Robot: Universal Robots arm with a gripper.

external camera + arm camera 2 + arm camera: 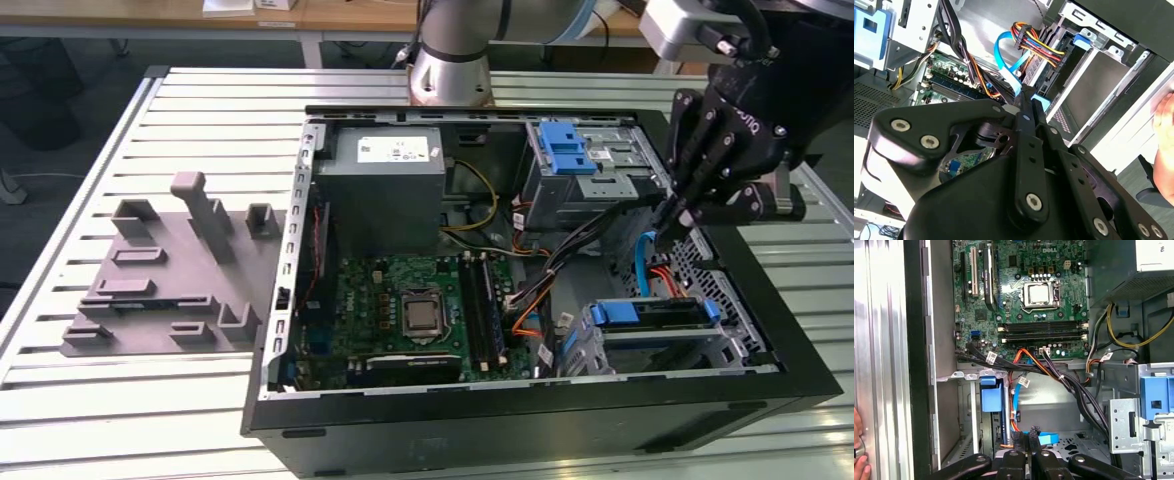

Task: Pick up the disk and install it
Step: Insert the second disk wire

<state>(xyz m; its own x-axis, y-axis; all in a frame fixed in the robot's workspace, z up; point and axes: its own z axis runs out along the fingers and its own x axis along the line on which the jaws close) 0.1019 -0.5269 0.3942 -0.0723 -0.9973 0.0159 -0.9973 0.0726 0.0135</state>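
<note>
The disk (pixel 650 314) lies in its blue carrier inside the lower drive bay at the front right corner of the open computer case (pixel 307 300). The carrier's blue end (pixel 992 398) shows in the first wrist view, and its blue tab (pixel 1081 40) in the second. My gripper (pixel 665 224) hangs just above and behind that bay, over the case's right wall. Its fingers (pixel 1029 442) are pressed together above a light-blue flat cable (pixel 1006 50) that loops down toward the bay.
Bundles of black, orange and yellow wires (pixel 1054 372) cross between the motherboard (pixel 414 310) and the bays. An upper cage with a blue latch (pixel 570 150) and the power supply (pixel 384 185) stand at the back. A grey fixture block (pixel 174 270) sits left of the case. A person's hand (pixel 1165 145) is near the case's outer side.
</note>
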